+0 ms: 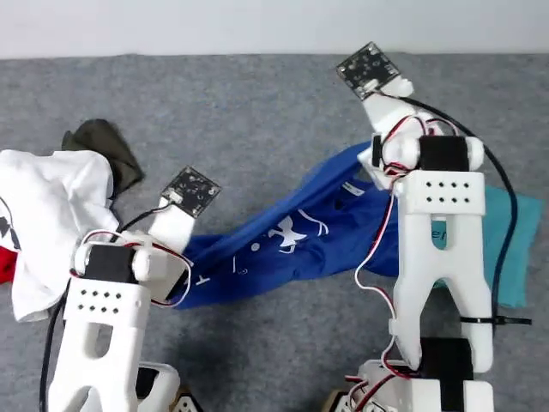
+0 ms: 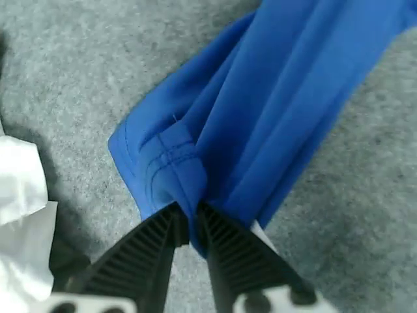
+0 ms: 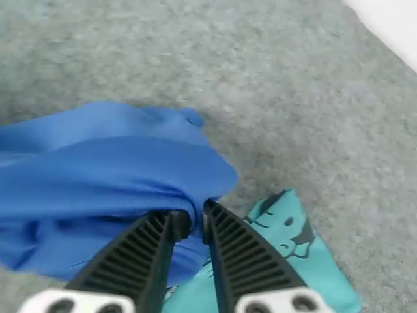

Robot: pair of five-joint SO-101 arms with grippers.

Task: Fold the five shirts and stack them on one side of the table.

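**Blue shirt held at both ends between two arms**

Item 1. Blue shirt (image 1: 292, 240), with white print. It lay bunched into a long band running slantwise across the middle of the desk (image 1: 257, 112), from the arm on the left of the high view up to the arm on the right.

Item 2. Left end effector (image 2: 189, 212). The jaws were narrow and clamped on a stitched hem corner of the blue shirt, with cloth folds fanning away from the pinch.

Item 3. Right end effector (image 3: 193, 218). The jaws were narrow and pinched the opposite end of the blue shirt, which was gathered in thick folds at the grip.

Item 4. Teal shirt (image 1: 506, 249). It lay flat on the desk at the right side, partly under the right arm and under the blue shirt's end, with a dark print showing.

Item 5. White shirt (image 1: 51, 206). It lay crumpled at the left side of the desk, just beside the left arm.

Item 6. Olive shirt (image 1: 107, 146). It was crumpled and touching the far edge of the white shirt.

Item 7. Red shirt (image 1: 7, 262). A small patch of it showed at the left edge, under the white shirt.

Item 8. Desk. It had a grey, felt-like surface.
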